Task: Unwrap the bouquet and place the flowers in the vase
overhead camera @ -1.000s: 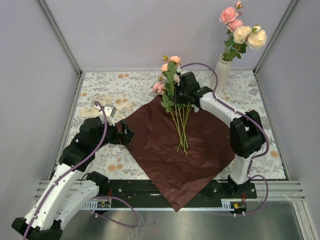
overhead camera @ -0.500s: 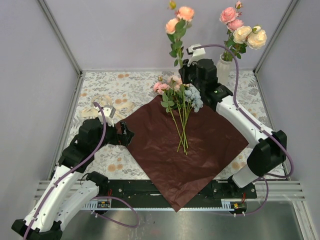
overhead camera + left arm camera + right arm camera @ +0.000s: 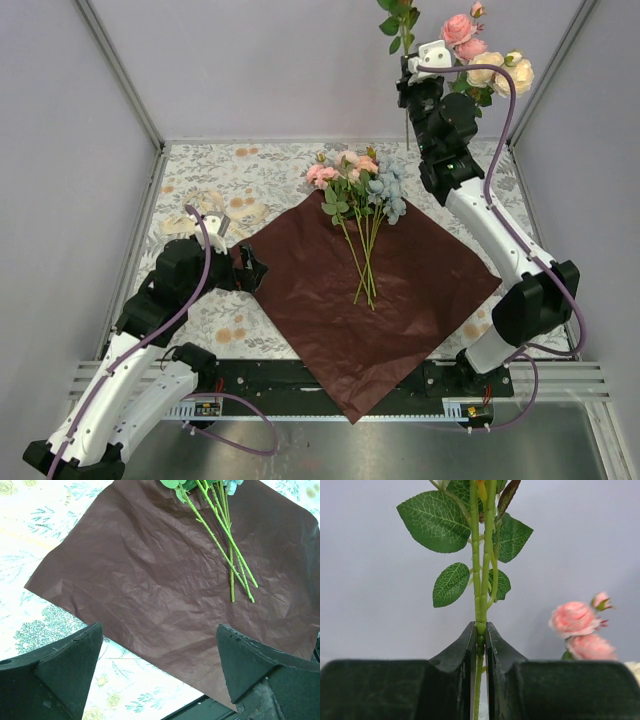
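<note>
— Fingers (image 3: 460, 650) on the right gripper (image 3: 480, 630): state?
— Nearly together, pinched on one green stem (image 3: 479, 580). It runs upright between them. Leaves sit above the pads, bloom is out of shot.
— Where is that in the overhead?
— Right gripper (image 3: 408, 72) is high at the back, in front of the wall. The stem's leaves poke out above it and the bottom end hangs below, clear of the table. It's just left of the pink roses (image 3: 458, 30) and cream roses (image 3: 515, 75).
— Vase?
— Hidden behind the right arm, only those roses show above it. Can't tell if the stem end is over it.
— Left gripper?
— Left gripper (image 3: 255, 270) is well above the table, by the left corner of the paper (image 3: 390, 300). Fingers (image 3: 65, 670) wide apart, nothing between them. Contact with the paper: none.
— Rest of the bouquet?
— Paper is dark red, spread open flat on the patterned tablecloth (image 3: 250, 165), near corner past the cloth's edge. The other flowers (image 3: 358, 185) lie at its far corner, heads pink, peach and pale blue. Their stems (image 3: 227, 545) point toward the middle of the sheet. Cream ribbon (image 3: 205, 215) lies loose on the cloth at far left, apart from the paper.
</note>
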